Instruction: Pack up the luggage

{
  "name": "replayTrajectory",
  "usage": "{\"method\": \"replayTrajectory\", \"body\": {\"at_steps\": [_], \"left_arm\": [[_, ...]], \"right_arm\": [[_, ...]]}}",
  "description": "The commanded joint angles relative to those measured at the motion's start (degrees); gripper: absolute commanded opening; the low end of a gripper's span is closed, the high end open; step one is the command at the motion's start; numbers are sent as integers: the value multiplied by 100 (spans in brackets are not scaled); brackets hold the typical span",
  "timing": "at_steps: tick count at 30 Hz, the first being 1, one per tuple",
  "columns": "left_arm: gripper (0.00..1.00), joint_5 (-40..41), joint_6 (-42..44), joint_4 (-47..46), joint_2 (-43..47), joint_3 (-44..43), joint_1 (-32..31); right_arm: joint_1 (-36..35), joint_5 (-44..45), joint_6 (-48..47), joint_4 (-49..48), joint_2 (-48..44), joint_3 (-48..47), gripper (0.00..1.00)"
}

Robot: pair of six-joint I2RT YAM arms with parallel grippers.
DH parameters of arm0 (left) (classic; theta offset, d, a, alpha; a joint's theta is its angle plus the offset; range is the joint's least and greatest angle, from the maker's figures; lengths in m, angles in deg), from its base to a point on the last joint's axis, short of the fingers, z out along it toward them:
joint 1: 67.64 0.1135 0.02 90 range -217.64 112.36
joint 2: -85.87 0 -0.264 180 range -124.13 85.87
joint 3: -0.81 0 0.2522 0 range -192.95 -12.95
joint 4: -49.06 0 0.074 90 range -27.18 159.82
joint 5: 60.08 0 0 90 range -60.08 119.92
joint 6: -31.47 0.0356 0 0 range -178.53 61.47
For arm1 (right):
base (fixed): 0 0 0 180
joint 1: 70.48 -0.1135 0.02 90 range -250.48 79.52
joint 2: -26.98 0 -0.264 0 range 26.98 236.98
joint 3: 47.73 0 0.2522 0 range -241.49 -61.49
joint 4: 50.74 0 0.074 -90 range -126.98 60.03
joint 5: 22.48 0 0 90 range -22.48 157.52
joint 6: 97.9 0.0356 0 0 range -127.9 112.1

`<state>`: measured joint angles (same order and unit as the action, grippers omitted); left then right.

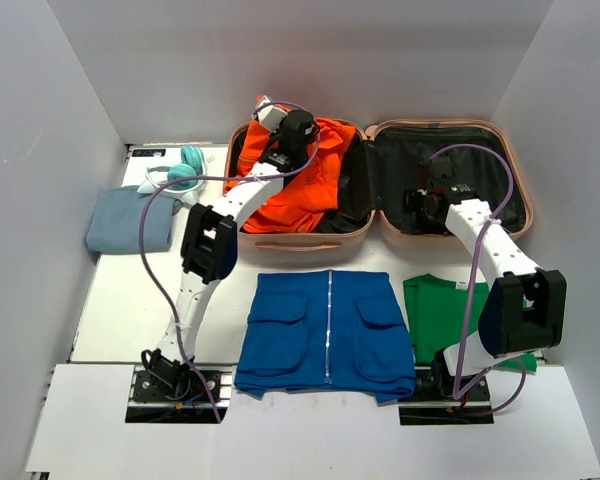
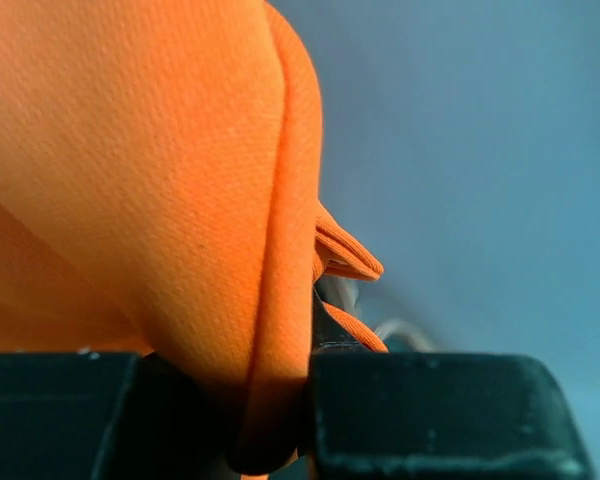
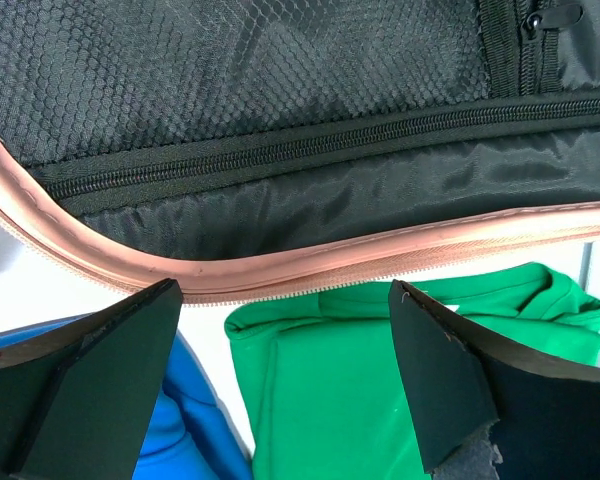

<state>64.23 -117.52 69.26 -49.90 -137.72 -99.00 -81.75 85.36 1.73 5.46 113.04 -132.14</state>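
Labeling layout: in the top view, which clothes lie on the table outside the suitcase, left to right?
Grey-blue folded cloth → blue zip-up top → green shirt.

A white table (image 1: 120,310) fills the middle, boxed in by plain pale grey panels: a back wall (image 1: 300,60) at 12 o'clock, a left wall (image 1: 30,200) at 9, a right wall (image 1: 580,150) at 3. A white board (image 1: 310,445) edges it at 6. Light is even and soft

Teal headphones (image 1: 185,172) sit behind a folded grey-blue cloth (image 1: 128,220) on the table (image 1: 130,300); a blue zip-up top lies beside a green shirt (image 1: 440,315).
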Motion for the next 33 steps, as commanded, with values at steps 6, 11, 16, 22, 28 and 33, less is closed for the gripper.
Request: {"method": "replayTrajectory", "body": {"at_steps": [6, 11, 16, 22, 28, 33], "left_arm": [[93, 306, 159, -1830, -653, -831, 235], [100, -599, 527, -1910, 636, 829, 393], [100, -1303, 2371, -305, 1833, 858, 419], [100, -741, 2954, 3347, 3493, 1367, 944], [100, -2155, 3260, 4750, 3338, 1474, 1536], [100, -2911, 3771, 5104, 2617, 1069, 1483]], "right_arm": [[-7, -395, 83, 309, 69, -62, 90], [-42, -580, -110, 371, -63, -246, 90], [-129, -1081, -495, 423, -239, -695, 90], [-630, -2320, -1206, 556, 260, -1749, 90], [-1254, -3261, -1718, 221, 1447, -3118, 90], [-1684, -2902, -1964, 599, 3034, -4647, 90]]}}
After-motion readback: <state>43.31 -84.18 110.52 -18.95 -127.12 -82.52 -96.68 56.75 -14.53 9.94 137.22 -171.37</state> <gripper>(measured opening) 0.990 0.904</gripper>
